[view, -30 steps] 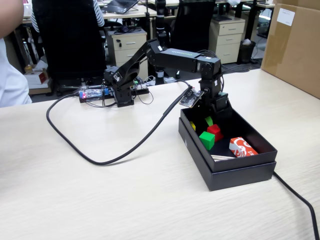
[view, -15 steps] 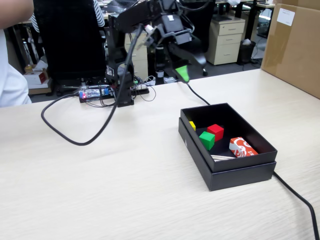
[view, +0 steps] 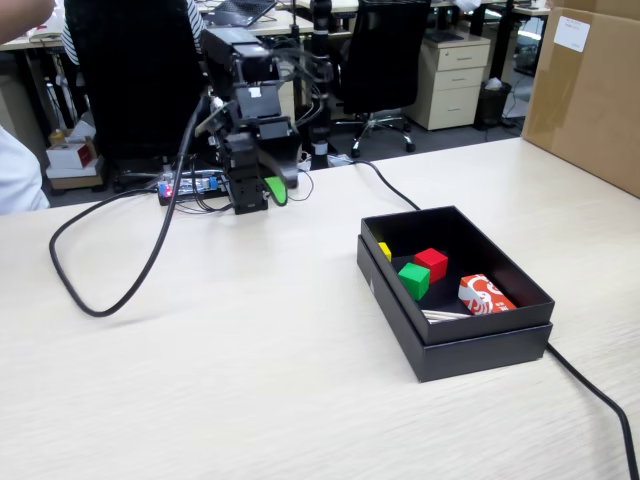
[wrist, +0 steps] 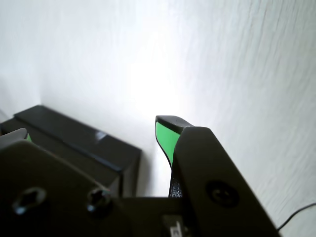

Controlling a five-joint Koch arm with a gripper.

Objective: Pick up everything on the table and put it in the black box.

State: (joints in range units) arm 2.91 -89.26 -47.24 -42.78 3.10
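Office desks behind; gripper (view: 272, 190) parted and empty, red cube (view: 431, 263) already in black box (view: 480, 345) away to its side; risks snagging trailing cable (view: 100, 300)

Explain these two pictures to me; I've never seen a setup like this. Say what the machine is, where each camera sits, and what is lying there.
The machine is a small hobby robot arm folded up at the far side of a pale table. One picture comes from a camera standing beside the table; the other from a camera riding on the arm's wrist, looking past its tool. That tool, with green-lined tips, is open and holds nothing. A black box sits on the table, containing a red cube, a green cube, a small yellow piece and a red-and-white carton. A black cable loops across the table.
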